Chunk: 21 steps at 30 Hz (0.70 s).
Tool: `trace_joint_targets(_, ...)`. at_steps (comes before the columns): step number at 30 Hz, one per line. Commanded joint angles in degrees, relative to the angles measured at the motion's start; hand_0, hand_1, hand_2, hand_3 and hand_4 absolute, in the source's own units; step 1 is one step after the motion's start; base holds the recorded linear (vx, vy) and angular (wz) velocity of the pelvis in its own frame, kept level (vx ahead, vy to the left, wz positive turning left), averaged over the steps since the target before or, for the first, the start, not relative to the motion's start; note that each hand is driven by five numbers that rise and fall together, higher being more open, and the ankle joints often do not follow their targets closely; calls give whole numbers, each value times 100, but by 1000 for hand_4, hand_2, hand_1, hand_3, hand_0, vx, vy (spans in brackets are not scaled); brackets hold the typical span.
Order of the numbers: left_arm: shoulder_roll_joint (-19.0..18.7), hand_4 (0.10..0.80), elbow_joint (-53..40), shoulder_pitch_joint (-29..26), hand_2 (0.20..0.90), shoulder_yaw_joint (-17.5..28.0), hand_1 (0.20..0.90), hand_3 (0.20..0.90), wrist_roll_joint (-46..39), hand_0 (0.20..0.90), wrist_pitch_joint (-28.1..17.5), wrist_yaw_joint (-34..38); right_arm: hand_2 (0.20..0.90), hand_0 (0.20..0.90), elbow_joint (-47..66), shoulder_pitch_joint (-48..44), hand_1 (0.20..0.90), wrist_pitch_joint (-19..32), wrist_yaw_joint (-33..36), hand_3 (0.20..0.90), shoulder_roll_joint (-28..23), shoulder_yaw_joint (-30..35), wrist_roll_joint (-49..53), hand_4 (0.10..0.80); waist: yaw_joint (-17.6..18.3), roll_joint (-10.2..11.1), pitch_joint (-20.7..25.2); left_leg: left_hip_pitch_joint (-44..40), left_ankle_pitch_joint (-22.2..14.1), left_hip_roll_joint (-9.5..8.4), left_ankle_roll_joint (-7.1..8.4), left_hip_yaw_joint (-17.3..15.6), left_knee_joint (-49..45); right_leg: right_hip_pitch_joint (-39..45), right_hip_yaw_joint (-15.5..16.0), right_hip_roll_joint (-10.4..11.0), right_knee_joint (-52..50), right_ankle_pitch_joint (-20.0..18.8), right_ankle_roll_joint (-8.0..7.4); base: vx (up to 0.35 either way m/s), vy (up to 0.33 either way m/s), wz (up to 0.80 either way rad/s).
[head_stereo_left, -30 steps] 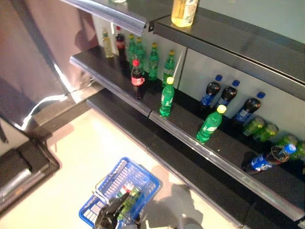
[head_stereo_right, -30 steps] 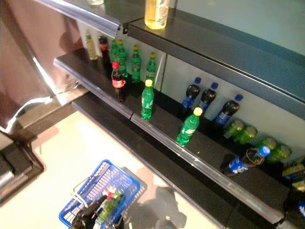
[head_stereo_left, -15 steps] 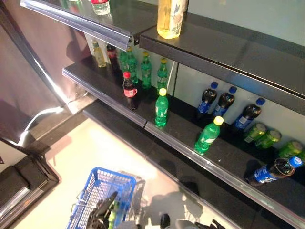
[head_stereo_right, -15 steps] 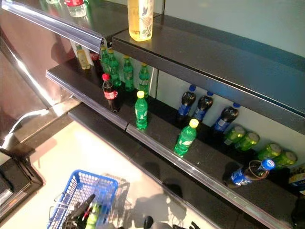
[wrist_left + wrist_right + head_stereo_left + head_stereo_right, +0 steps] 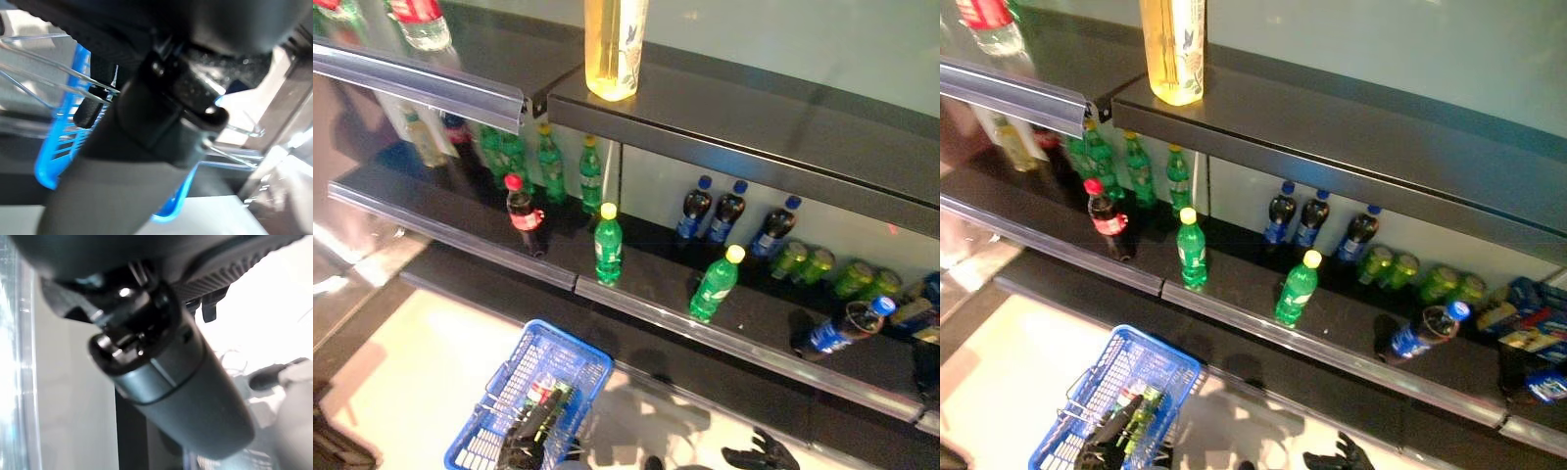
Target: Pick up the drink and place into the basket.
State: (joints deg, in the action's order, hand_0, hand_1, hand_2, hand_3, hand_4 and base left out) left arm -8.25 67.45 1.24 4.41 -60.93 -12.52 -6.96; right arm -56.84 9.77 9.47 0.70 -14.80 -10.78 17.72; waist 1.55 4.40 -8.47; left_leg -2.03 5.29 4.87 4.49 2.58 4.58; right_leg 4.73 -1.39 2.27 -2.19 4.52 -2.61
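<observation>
The blue basket hangs low at the left in front of the shelves, with drinks lying in it. My left hand is shut on its thin wire handles; blue mesh shows in the left wrist view. My right hand is low at the bottom, open and empty, below the shelf. On the middle shelf stand a green bottle with a yellow cap, a tilted green bottle and a red-capped cola bottle.
Dark blue-capped bottles and green cans stand at the shelf's back. A blue-labelled bottle stands at the right. More green bottles stand at the back left. A tall yellow bottle stands on the upper shelf.
The whole picture has shifted as the camera moved, so the shelves sit further left and lower down. My right hand has come into view at the bottom. The shelf drinks have not moved.
</observation>
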Motion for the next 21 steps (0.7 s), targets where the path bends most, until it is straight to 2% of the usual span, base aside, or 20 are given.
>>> trace_joint_targets(1, -344, 100, -743, 187, 300, 112, 300, 200, 195, 300, -517, -327, 900, 900, 1377, 47, 900, 65, -166, 900, -277, -357, -573, 800, -94, -80, 102, 71, -342, -146, -158, -363, -371, -215, 334, 689, 164, -763, -446, -1, 111, -32)
trace_joint_targets(2, -424, 100, -788, 239, 300, 134, 300, 200, 296, 300, -521, -370, 900, 900, 1668, 76, 900, 120, -213, 900, -343, -467, -748, 800, -119, -68, 87, 40, -375, -147, -177, -458, -385, -269, 436, 758, 104, -781, -492, -66, 65, -56)
trace_joint_targets(3, -518, 100, -904, 272, 300, 125, 300, 200, 271, 300, -527, -333, 900, 900, 2292, 23, 900, -86, -219, 900, -508, -665, -863, 800, -184, -63, 56, 19, -409, -99, -197, -635, -423, -348, 653, 915, -36, -793, -571, -91, 37, -71)
trace_joint_targets(4, -544, 100, -956, 281, 300, 124, 300, 200, 260, 300, -524, -324, 900, 900, 2445, 3, 900, -52, -231, 900, -561, -717, -899, 800, -209, -62, 42, 18, -423, -81, -209, -686, -440, -377, 690, 962, -96, -783, -593, -189, -17, -85)
trace_joint_targets(5, -665, 100, -1064, 251, 300, 81, 300, 200, 63, 300, -502, -318, 900, 900, 3136, -97, 900, -134, -353, 900, -765, -858, -817, 800, -215, -54, -9, 58, -475, -59, -297, -744, -505, -494, 602, 1040, -500, -700, -625, -142, -33, -63)
trace_joint_targets(7, -720, 100, -1191, 240, 300, 28, 300, 200, -48, 300, -467, -256, 900, 900, 3608, -121, 900, -173, -491, 900, -927, -928, -660, 800, -241, -20, 16, 154, -492, -65, -332, -739, -584, -473, 553, 1046, -492, -669, -616, -149, -135, -40)
trace_joint_targets(10, -757, 100, -1280, 231, 300, -59, 300, 200, -51, 300, -481, -144, 900, 900, 4056, -184, 900, -105, -739, 900, -1142, -1006, -779, 800, -336, 86, 40, 317, -534, -25, -272, -759, -766, -330, 679, 1092, -85, -776, -639, -89, -225, -21)
trace_joint_targets(11, -809, 100, -1269, 230, 300, -100, 300, 200, -52, 300, -477, -54, 900, 900, 4446, -257, 900, -177, -972, 900, -1361, -1039, -769, 800, -348, 151, 47, 336, -525, 73, -219, -732, -807, -312, 665, 1047, 28, -816, -649, -59, -303, -15)
trace_joint_targets(13, -836, 100, -1274, 235, 300, -105, 300, 200, -75, 300, -456, -10, 900, 900, 4618, -277, 900, -81, -1189, 900, -1466, -1032, -790, 800, -340, 182, 48, 311, -505, 143, -191, -726, -788, -316, 653, 1003, 39, -817, -646, -42, -228, -11)
trace_joint_targets(14, -861, 100, -1301, 274, 300, -101, 300, 200, -108, 300, -423, 30, 900, 900, 5102, -271, 900, -187, -1403, 900, -1716, -982, -605, 800, -331, 232, 57, 230, -453, 261, -120, -731, -698, -279, 688, 943, 65, -793, -636, -3, -245, -12)
trace_joint_targets(15, -835, 100, -1313, 400, 300, -86, 300, 200, 74, 300, -374, 1, 900, 900, 5781, -143, 900, -149, -1933, 900, -2096, -637, -256, 800, -308, 268, 81, 55, -365, 388, -30, -754, -485, -128, 745, 855, 143, -738, -605, 8, -239, -7)
trace_joint_targets(18, -728, 100, -1221, 580, 300, -56, 300, 200, 142, 300, -371, -56, 900, 900, 6614, 39, 900, -54, -2414, 900, -2521, -23, 548, 800, -249, 246, 151, -119, -280, 464, 48, -780, -274, 14, 806, 790, 195, -656, -566, 32, -89, 12)
trace_joint_targets(21, -612, 100, -1164, 682, 300, 92, 300, 200, 242, 300, -345, -109, 900, 900, 7156, 129, 900, 252, -2190, 900, -2559, 586, 1023, 800, -180, 196, 242, -233, -222, 515, 94, -848, -144, 67, 872, 773, 162, -571, -522, 28, -10, 13)
